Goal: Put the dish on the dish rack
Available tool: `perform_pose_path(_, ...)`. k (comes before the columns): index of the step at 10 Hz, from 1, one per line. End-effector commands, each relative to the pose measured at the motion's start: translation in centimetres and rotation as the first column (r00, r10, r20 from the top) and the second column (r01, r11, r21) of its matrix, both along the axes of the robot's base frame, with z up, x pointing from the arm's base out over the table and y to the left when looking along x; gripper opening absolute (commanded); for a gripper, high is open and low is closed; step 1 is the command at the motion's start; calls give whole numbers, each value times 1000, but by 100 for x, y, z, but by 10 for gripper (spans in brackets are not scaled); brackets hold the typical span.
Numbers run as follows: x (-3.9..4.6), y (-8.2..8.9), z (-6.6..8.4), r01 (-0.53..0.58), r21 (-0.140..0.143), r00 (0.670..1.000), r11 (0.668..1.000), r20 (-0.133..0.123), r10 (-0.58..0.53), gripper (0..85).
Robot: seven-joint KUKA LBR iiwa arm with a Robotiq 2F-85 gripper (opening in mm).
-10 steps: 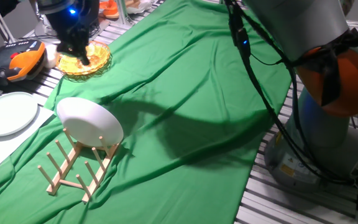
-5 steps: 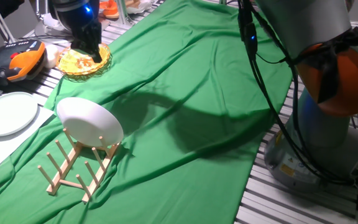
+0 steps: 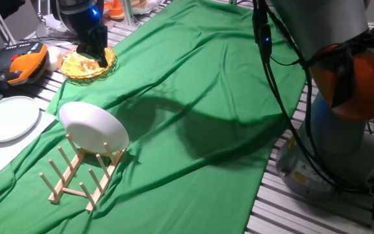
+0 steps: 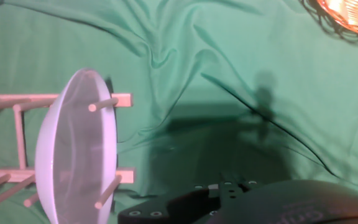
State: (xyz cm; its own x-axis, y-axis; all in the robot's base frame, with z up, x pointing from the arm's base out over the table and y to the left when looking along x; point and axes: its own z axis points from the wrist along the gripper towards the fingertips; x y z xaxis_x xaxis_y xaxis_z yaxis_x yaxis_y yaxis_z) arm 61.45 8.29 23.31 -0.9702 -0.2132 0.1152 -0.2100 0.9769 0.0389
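Observation:
The dish, a plain white round bowl, stands on edge between the pegs at the far end of the light-wood dish rack on the green cloth. The hand view shows the dish edge-on at the left, held by the rack and its pegs. My gripper is high at the back left, well apart from the dish, over an orange-yellow basket. Nothing shows in its grasp. Its fingers read only as a dark mass, and the hand view shows just the hand's black body.
A paler flat-rimmed plate lies on white paper left of the rack. An orange and black device sits at the far left edge. The orange-yellow basket shows at the hand view's top right. The arm's base and cables fill the right.
The gripper has drifted a little to the right above the orange-yellow basket. The white dish and the rack have stayed put.

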Motion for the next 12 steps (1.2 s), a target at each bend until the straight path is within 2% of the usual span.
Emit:
perform_pose_path(1,0,-1,-3,-4,5,1000,1000,-3,4,0)
perform_pose_path(3,3,12,-8,-5,7,1000,1000,-3,5,0)
perform_pose_path(5,2,17,-10,-1,9,1000,1000,-17,1,0)
perform_pose_path(8,-4,23,-23,13,9,1000,1000,-23,-12,0)
perform_pose_path(12,-13,14,-24,17,10,1000,1000,-19,-17,0)
